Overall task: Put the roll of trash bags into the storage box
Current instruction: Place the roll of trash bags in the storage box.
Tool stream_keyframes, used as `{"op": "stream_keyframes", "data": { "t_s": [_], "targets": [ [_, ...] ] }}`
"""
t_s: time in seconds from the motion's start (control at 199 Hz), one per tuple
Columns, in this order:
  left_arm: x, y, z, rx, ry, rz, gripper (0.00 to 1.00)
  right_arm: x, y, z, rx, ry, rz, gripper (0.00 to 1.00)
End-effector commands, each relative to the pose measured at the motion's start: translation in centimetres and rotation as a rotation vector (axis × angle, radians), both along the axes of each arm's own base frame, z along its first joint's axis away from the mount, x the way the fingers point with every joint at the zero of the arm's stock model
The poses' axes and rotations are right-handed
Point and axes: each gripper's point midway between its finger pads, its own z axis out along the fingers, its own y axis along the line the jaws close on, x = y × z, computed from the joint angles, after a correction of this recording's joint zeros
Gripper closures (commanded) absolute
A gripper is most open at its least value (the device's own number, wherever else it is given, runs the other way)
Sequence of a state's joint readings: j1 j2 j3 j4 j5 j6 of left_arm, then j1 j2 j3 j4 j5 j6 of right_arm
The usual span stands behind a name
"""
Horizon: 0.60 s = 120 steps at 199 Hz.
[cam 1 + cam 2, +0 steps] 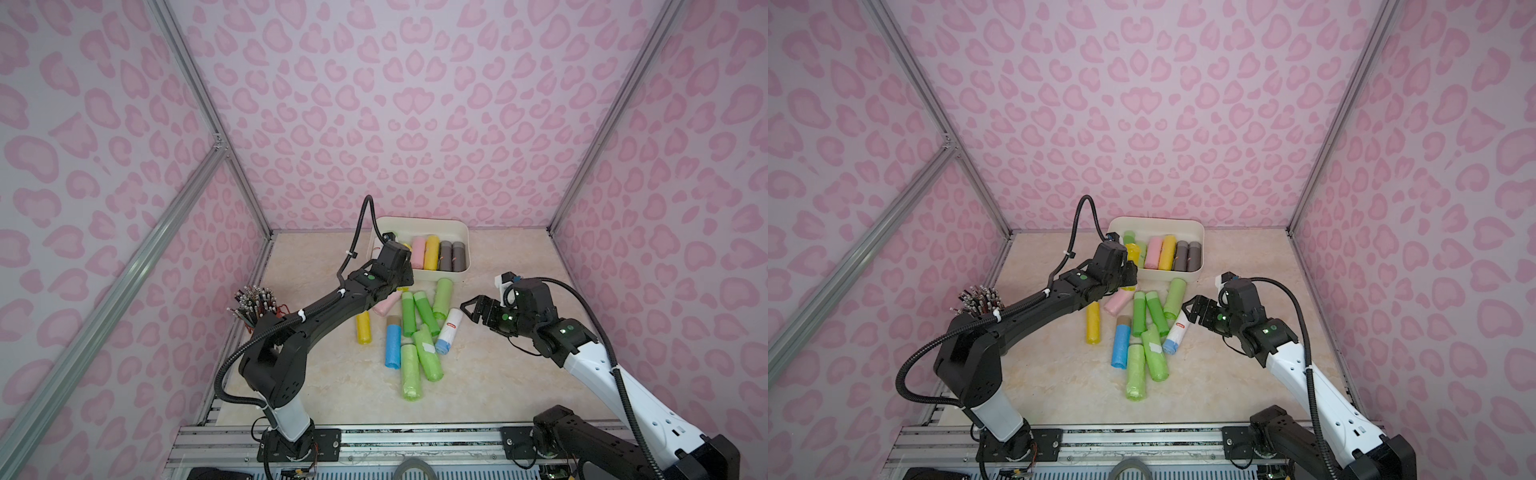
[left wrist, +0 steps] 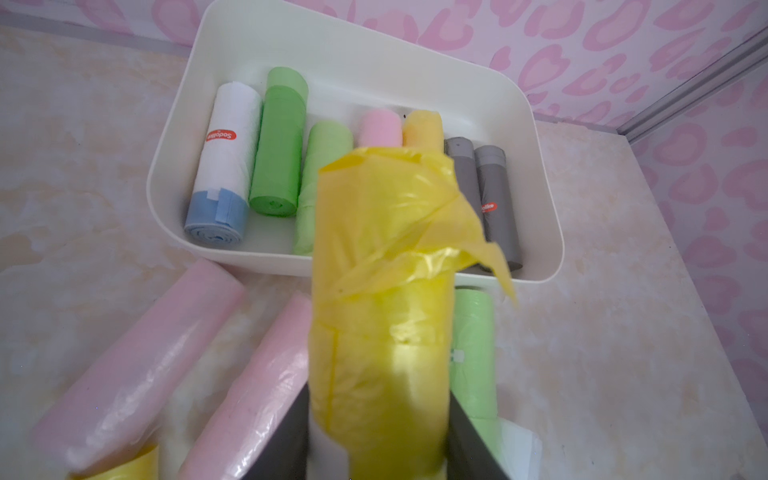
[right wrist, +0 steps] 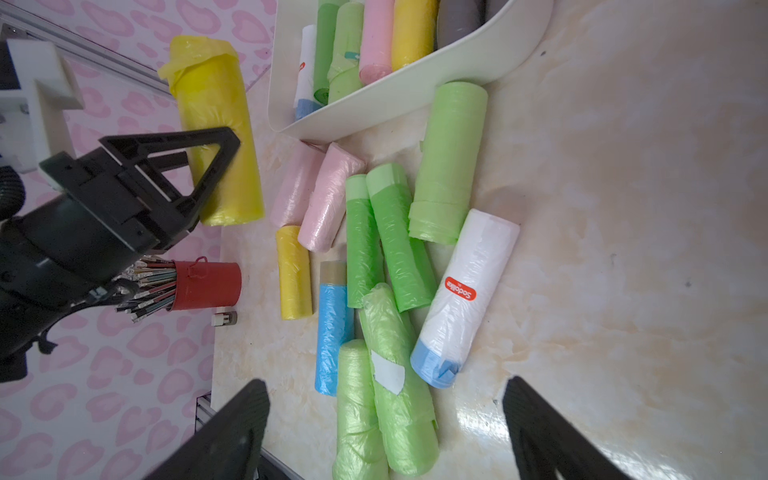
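My left gripper (image 2: 378,415) is shut on a yellow roll of trash bags (image 2: 382,332), which stands lengthwise between its dark fingers (image 2: 286,449). A loose flap of yellow film hangs off the roll's far end. The roll (image 3: 216,137) hangs just short of the near left corner of the cream-white storage box (image 1: 419,220), which holds several rolls side by side. My right gripper (image 1: 471,309) hovers open and holds nothing, to the right of the loose rolls on the table. In the right wrist view its jaws stand wide apart.
Several loose rolls lie in front of the storage box (image 3: 415,91): green (image 1: 424,311), blue (image 1: 392,345), white (image 1: 451,328), yellow (image 1: 363,328) and pink (image 1: 386,303). A red cup of pencils (image 3: 205,284) stands at the table's left edge. Patterned walls enclose three sides.
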<state>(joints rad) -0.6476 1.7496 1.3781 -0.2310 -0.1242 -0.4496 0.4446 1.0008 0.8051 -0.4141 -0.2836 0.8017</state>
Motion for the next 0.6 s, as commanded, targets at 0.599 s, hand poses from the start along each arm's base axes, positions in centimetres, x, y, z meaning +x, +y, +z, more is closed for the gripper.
{"op": "stream_keyframes", "data": {
  "t_s": [0.599],
  "targets": [
    [14.0,4.7,-3.5,0.117,0.026,0.093,0.77,0.4,-1.6,-1.4,-0.132,0.010,-0.018,0.10]
  ]
}}
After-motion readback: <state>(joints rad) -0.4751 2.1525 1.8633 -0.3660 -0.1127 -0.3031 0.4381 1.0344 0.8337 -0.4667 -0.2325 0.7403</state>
